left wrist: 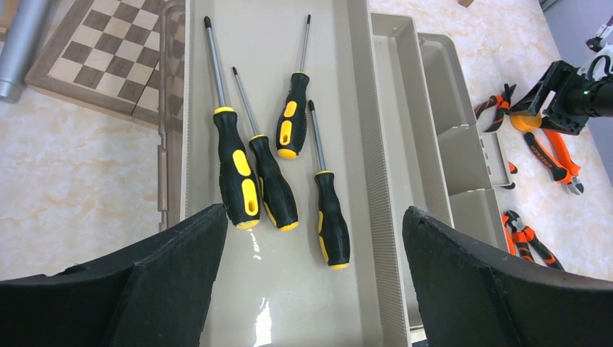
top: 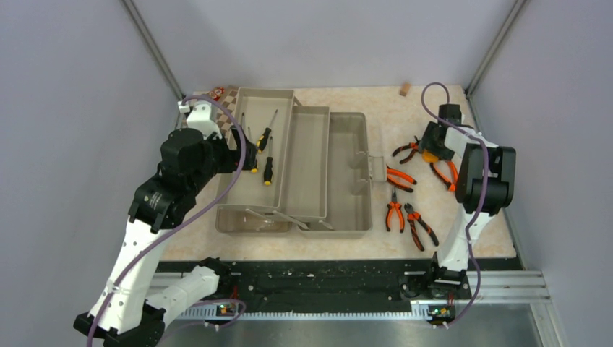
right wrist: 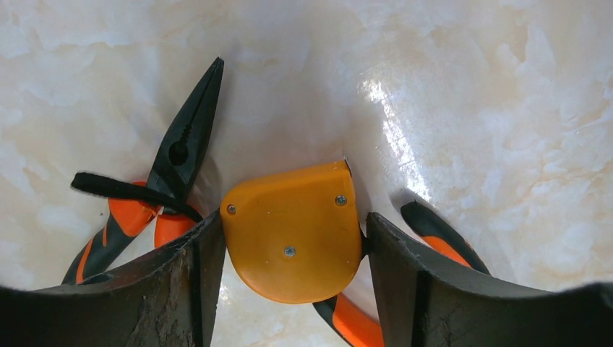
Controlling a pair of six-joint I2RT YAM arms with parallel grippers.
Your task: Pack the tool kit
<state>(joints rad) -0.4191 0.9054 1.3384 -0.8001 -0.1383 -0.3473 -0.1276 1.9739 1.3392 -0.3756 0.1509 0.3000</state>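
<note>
The open toolbox (top: 347, 230) lies mid-table with its beige trays (top: 307, 116) spread out. Several yellow-black screwdrivers (left wrist: 238, 173) lie in the left tray (top: 246, 97). My left gripper (left wrist: 314, 211) hangs open and empty high above that tray's left side; it also shows in the top view (top: 242, 155). My right gripper (right wrist: 294, 220) is shut on the orange tape measure (right wrist: 293, 231), both fingers against its sides, right of the box (top: 431, 148). Several orange-handled pliers (top: 394, 211) lie on the table around it; one pair (right wrist: 170, 173) sits just left of the tape measure.
A brown-and-cream chessboard (left wrist: 108, 58) and a silver microphone (left wrist: 22, 43) lie left of the tray, behind my left arm. A small brown block (top: 405, 89) sits at the back wall. Grey walls close in both sides.
</note>
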